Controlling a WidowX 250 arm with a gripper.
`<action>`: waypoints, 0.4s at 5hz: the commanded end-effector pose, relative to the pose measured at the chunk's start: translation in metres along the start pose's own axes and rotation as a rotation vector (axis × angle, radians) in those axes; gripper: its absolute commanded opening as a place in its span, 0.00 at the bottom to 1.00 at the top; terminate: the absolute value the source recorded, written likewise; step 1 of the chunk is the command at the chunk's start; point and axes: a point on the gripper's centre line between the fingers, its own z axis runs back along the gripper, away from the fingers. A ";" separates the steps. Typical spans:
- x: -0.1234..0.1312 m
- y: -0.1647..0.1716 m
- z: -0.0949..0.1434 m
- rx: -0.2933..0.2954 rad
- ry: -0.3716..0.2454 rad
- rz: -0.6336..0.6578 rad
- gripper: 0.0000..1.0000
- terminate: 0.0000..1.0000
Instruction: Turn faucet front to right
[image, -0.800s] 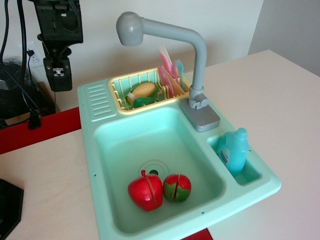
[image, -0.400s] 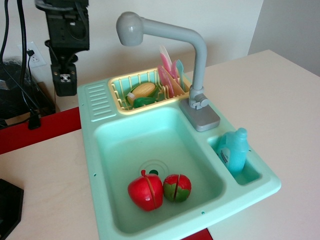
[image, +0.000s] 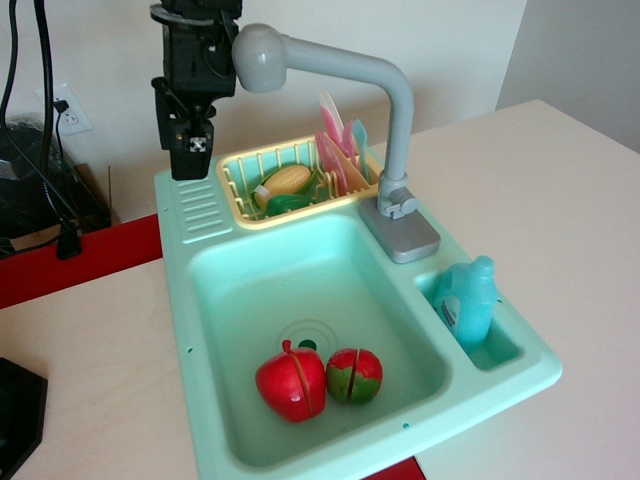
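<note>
The grey toy faucet (image: 398, 120) stands on its rectangular base (image: 400, 232) at the back right of the mint green sink (image: 200, 300). Its long arm reaches left, ending in a round head (image: 260, 58) above the yellow rack. My black gripper (image: 190, 158) hangs just left of the head, behind it, pointing down over the sink's back left corner. Its fingers look close together and hold nothing. It is not touching the faucet.
A yellow dish rack (image: 285, 185) with toy corn and pink plates sits behind the basin. A red apple (image: 291, 383) and a red-green fruit (image: 354, 375) lie in the basin. A blue bottle (image: 468, 300) stands in the right side pocket. Black cables hang at far left.
My gripper has moved right from the far left toward the faucet head. The faucet has not moved.
</note>
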 end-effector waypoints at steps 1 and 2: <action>0.015 -0.003 0.016 0.011 -0.039 -0.025 1.00 0.00; 0.021 -0.022 0.018 0.024 -0.030 -0.091 1.00 0.00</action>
